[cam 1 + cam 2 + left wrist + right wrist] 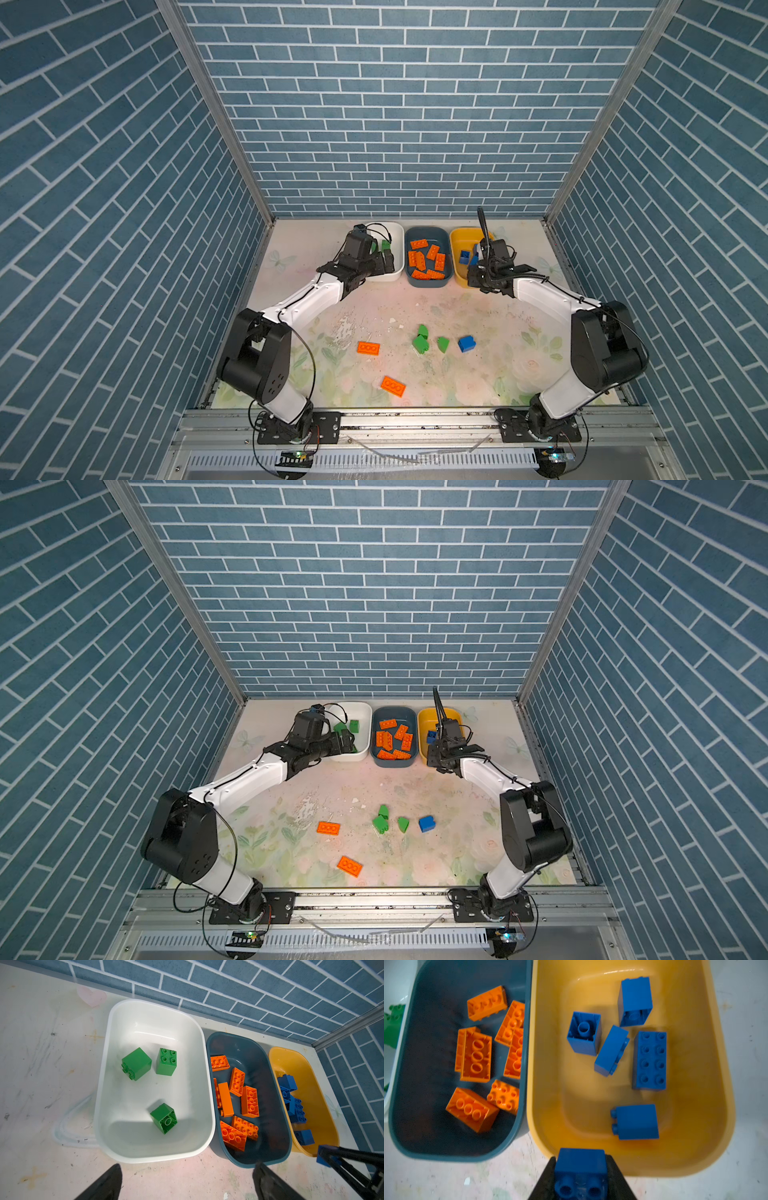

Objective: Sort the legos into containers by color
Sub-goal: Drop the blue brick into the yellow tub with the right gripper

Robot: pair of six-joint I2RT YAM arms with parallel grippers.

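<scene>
In both top views six legos [421,344] lie loose on the table [498,374]. Left wrist: left gripper [188,1165] gapes empty, three greens [136,1063] sit in the white tub [145,1157]. Right wrist: right gripper [581,1158] clamps a blue block [580,1169] at the yellow tub's [695,1147] rim.

We see a tabletop [374,299] w/ a faded floral print, pale pink & green. A scuffed grey-white patch [345,328] sits near its middle, w/ a few white flecks [392,320] just beside it. A butterfly print [277,259] shows near the left edge. In the left wrist view we spot a pink heart [91,997] by the back wall. Blue brick-pattern walls [407,124] close in 3 sides, w/ alu posts [219,112] at the back corners. Up front: an alu rail [415,419], a clear strip [382,454] lying by it, and a slotted duct [374,460].
</scene>
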